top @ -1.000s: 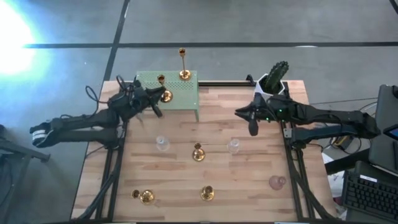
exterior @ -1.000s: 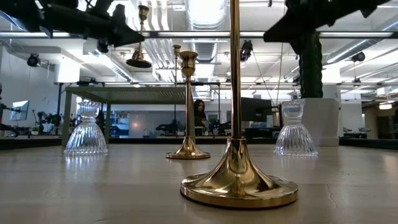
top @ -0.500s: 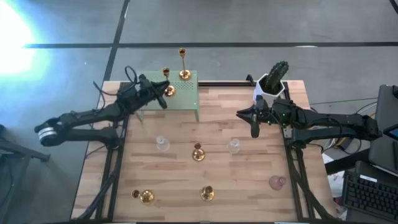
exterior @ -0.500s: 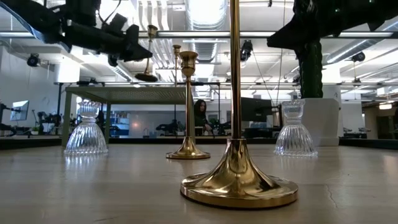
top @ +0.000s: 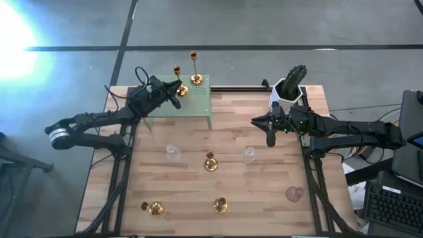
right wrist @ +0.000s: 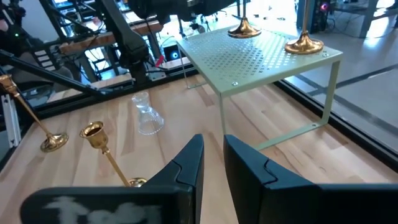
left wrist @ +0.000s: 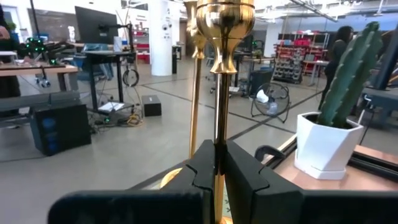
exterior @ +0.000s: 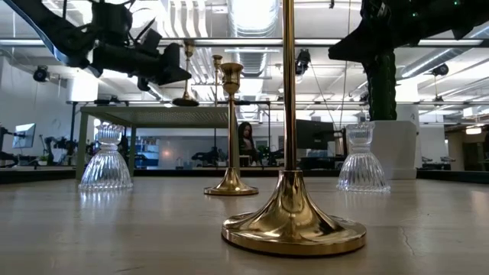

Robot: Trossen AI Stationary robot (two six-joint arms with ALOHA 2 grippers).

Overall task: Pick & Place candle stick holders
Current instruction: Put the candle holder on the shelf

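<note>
My left gripper [top: 174, 92] is over the green perforated shelf [top: 193, 102] at the table's far left, shut on a gold candlestick [top: 178, 79]. The candlestick stands upright next to a taller gold candlestick [top: 195, 69] that rests by its base on the shelf. My right gripper [top: 268, 135] hovers, empty, over the table's right half near the cactus pot, with a narrow gap between its fingers [right wrist: 213, 155]. Two clear glass holders [top: 172, 153] [top: 248, 155], a pinkish one [top: 295, 193] and three gold candlesticks [top: 211, 162] [top: 221, 205] [top: 153, 209] stand on the table. My left gripper pinches the thin stem [left wrist: 219, 134] of the gold candlestick between its two fingers, below the cup. The fingers come level from the table's left and lie across the stem. The candlestick is upright, its round base [right wrist: 244, 29] at the shelf top; whether it rests there I cannot tell.
A white pot with a green cactus [top: 289, 89] stands at the far right, just behind my right arm. The shelf stands on thin legs [top: 210, 122] over the wooden table [top: 198, 185]. A tall gold candlestick [exterior: 289, 153] stands close to the low camera.
My left gripper has moved toward the table's far edge and a little right, over the shelf, carrying the gold candlestick. The candlestick has come down toward the shelf top beside the taller one. My right arm has kept still.
</note>
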